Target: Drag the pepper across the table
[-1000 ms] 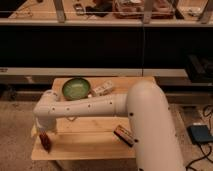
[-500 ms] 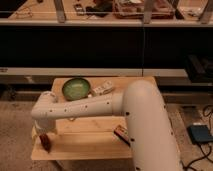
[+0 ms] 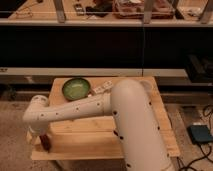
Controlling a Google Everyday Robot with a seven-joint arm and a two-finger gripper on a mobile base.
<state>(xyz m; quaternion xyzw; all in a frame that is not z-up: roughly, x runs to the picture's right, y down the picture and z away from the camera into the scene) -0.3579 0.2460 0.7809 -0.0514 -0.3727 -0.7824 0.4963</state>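
The pepper [image 3: 46, 143] shows as a small dark red-brown shape at the front left corner of the light wooden table [image 3: 90, 144], close to the edge. My gripper [image 3: 42, 138] is at the end of the white arm [image 3: 75, 111], just left of the pepper, which is mostly in view. I cannot tell whether it touches the pepper. The arm reaches across the table from right to left.
A green bowl [image 3: 76, 88] stands at the back left of the table, with a small white object [image 3: 101, 89] beside it. A pale round object [image 3: 145, 85] sits at the back right. Dark shelving runs behind the table. A blue box [image 3: 200, 134] lies on the floor at right.
The gripper end of the arm has shifted left and toward the table's front left corner with the pepper just to its right. The dark-and-red box seen earlier is now hidden behind the arm.
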